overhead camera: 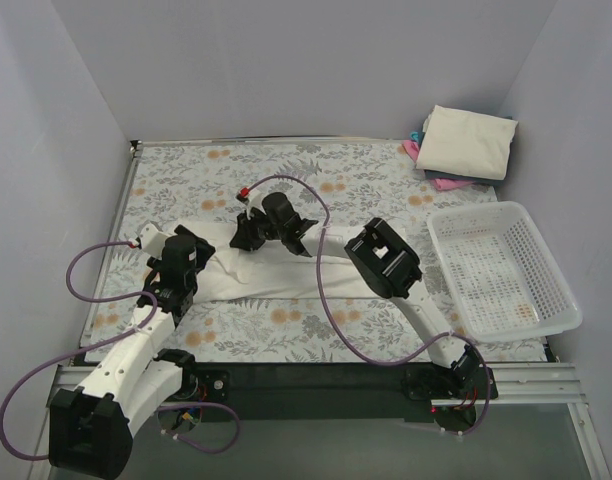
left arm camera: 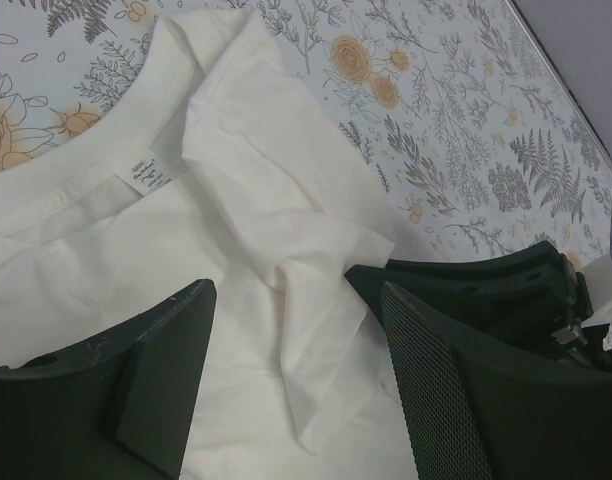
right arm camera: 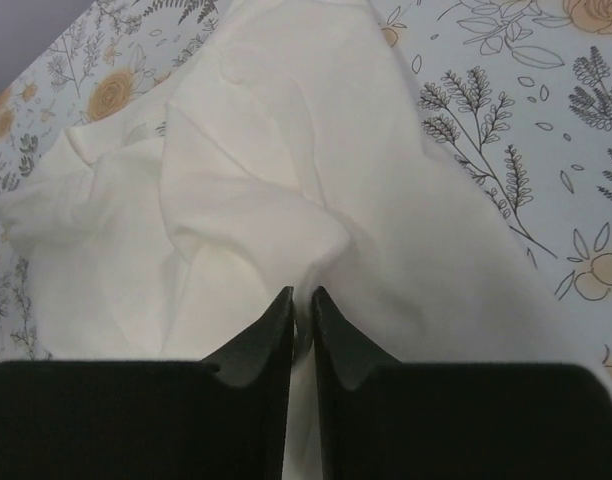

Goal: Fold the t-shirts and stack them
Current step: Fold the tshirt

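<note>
Right gripper (right arm camera: pixel 302 298): jaws nearly closed, pinching a raised fold of the white t-shirt (right arm camera: pixel 286 170), with cloth showing in the slit between the tips. In the top view the pinch itself is hidden under the wrist. Left gripper (left arm camera: pixel 284 285): jaws wide apart with nothing between them, hovering over the shirt just beside its collar (left arm camera: pixel 71 175) and neck label (left arm camera: pixel 146 176) (print too small to read). I can't tell whether the finger undersides touch the cloth.

The shirt lies crumpled and part-folded. Both wrist views cut its edges off, and from above the arms cover much of its middle and left end.

Right arm: its base is near-right of the shirt, the elbow is raised, the forearm crosses leftward over the shirt, and the wrist tips down at the shirt's far edge. Left arm: it comes up from near-left of the shirt, with the wrist bent down over the shirt's left end.

The shirt rests on the floral table cover (overhead camera: pixel 336 180). Just right of the shirt is the white lattice basket (overhead camera: pixel 496 275). Far-right of the shirt, well apart, is the folded stack (overhead camera: pixel 468 142). It has a cream shirt on top, and below that only pink (overhead camera: pixel 448 183) and blue edges stick out, so the count is unclear.
</note>
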You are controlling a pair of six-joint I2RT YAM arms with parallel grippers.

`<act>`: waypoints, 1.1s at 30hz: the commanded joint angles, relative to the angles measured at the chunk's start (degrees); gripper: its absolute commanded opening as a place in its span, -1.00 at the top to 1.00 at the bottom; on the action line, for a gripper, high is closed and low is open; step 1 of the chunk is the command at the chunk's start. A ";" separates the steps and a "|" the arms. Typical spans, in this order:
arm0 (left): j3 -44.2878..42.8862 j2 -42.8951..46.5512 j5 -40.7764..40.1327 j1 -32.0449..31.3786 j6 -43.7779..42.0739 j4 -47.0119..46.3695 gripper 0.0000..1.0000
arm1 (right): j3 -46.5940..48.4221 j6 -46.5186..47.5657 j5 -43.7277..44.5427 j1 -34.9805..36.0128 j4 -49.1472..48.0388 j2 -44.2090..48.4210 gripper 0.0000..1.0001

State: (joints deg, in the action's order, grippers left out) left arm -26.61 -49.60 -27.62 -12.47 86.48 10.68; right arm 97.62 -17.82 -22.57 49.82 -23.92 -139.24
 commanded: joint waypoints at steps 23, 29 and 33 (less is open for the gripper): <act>1.30 2.84 -2.18 0.25 1.24 0.75 -0.26 | -8.24 7.19 -1.59 8.45 -6.66 10.22 0.97; 1.83 4.34 -2.53 0.25 1.41 0.92 -0.26 | -8.50 2.54 -8.89 9.06 -10.78 8.11 0.97; 1.83 4.25 -2.62 0.34 1.50 1.10 -0.26 | -8.42 -2.47 -16.43 9.59 -16.41 5.74 0.97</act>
State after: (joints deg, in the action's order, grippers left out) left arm -25.52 -46.17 -28.64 -12.47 87.46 10.63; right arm 89.06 -15.86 -30.89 58.54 -32.10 -131.81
